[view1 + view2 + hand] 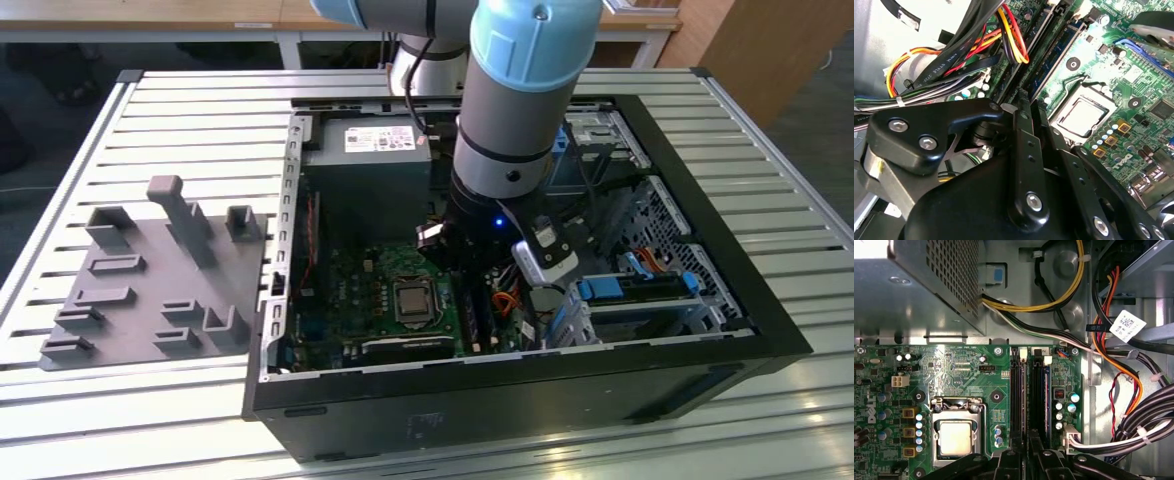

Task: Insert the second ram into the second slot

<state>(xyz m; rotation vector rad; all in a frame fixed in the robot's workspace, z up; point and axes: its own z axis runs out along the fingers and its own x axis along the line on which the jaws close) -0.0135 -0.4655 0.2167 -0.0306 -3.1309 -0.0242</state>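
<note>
Site: open computer case (694, 390) on a slatted metal table (200, 100). In the exterior view, the arm (514, 110) drops into the case from 12 o'clock.

Fixture: grey tray with pegs and brackets (147, 290), at 9 o'clock from the case in the exterior view. It lies flat on the slats, just beside the case wall.

Power supply: grey box with a pale label (367, 175), at 12 o'clock from the motherboard (340, 295) in the exterior view.

Gripper: the gripper (1026, 454) is low over the board, at the end of the memory slots (1019, 390). The claw is partly open, but I cannot tell whether it is pinching something. The black linkages crowd the second wrist view and the arm covers it in the exterior view.

Second ram: the second ram (1045, 395) shows as a thin blue edge, standing on its long edge in the slot bank. It is on the side nearer the CPU socket (956, 437). In the second wrist view the same blue strip (1068, 47) runs beyond the gripper tips. From these pictures I cannot tell how far down it sits.

First wrist view alone: white slot latches (1023, 354), a row of capacitors beside the socket, and a tagged cable (1126, 324).

Second wrist view alone: the red, yellow and black wire bundle (1009, 35) crosses over the slots, near the gripper.

Exterior view alone: the blue drive bracket (641, 288), at 3 o'clock from the arm.
</note>
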